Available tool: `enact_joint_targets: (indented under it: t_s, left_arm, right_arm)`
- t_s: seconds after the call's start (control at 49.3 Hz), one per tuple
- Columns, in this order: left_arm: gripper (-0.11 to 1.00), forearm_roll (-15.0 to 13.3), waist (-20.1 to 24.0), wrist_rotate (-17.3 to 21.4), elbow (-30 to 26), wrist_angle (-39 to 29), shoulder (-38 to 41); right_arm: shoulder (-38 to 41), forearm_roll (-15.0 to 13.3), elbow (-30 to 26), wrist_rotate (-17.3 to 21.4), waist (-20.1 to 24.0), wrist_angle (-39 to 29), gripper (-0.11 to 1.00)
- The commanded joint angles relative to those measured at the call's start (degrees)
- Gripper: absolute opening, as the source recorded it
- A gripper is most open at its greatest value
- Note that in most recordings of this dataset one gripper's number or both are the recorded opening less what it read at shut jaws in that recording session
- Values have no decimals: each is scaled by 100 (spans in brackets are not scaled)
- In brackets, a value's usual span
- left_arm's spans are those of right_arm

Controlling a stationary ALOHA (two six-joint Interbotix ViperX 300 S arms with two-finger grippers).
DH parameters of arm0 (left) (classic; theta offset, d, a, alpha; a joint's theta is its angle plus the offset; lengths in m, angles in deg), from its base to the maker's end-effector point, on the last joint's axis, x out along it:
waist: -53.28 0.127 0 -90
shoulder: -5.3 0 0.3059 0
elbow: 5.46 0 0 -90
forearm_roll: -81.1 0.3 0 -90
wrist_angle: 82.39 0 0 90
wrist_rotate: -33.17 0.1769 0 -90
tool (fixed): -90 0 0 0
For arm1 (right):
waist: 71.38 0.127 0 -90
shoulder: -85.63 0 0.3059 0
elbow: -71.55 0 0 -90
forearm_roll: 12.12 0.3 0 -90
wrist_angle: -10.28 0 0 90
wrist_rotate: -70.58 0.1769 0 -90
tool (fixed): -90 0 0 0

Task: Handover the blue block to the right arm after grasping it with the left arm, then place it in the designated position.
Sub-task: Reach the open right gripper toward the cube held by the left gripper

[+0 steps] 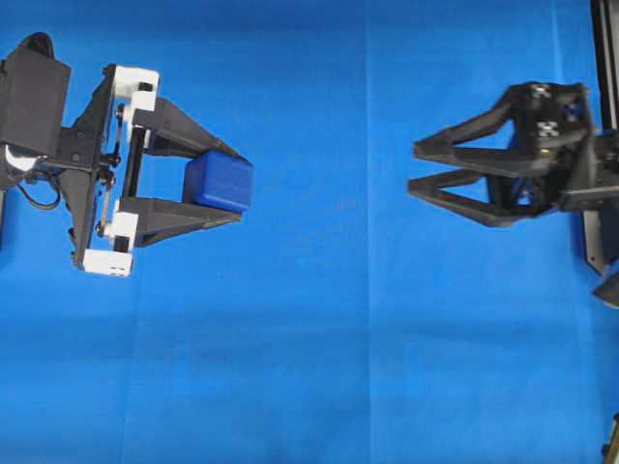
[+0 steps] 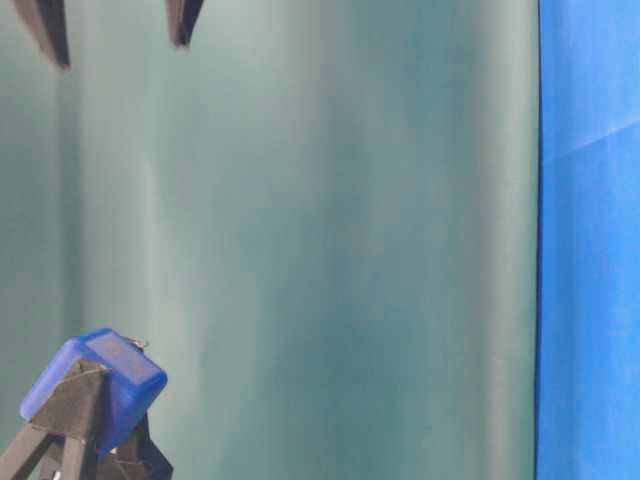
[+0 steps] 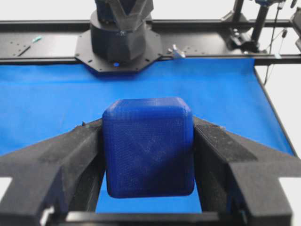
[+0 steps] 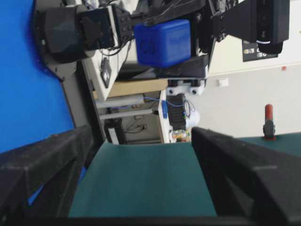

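Note:
The blue block [image 1: 219, 182] is pinched between the two black fingers of my left gripper [image 1: 240, 186], the one with white end pieces, and is lifted off the blue sheet. In the left wrist view the block [image 3: 148, 146] fills the gap between the fingers [image 3: 61, 160], which press on both its sides. My right gripper [image 1: 414, 168] is well to the right, pointing at the block, open and empty. From the right wrist the block [image 4: 163, 42] shows ahead, beyond that gripper's spread fingers [image 4: 244, 165]. At table level the block [image 2: 100, 385] sits low left and the right fingertips [image 2: 185, 20] are at the top.
The blue sheet [image 1: 319, 367] covers the table. A black frame rail [image 1: 604, 58] runs along the right edge. The right arm's base [image 3: 120, 37] stands at the far side. A green backdrop [image 2: 350, 250] fills the table-level view.

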Motion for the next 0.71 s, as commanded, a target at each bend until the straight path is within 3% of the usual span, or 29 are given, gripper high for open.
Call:
enact_joint_targets:
  t_s: [0.0, 0.324, 0.689]
  left_arm:
    - [46, 18, 18, -9, -53, 35, -79]
    - [46, 9, 18, -18, -53, 35, -79]
    - [46, 9, 18, -18, -44, 35, -79]
  right_arm:
    - [237, -18, -369, 0, 9, 105, 96]
    - [1222, -431, -1274, 0, 9, 369, 96]
    - [2347, -448, -2312, -9, 44, 343, 96]
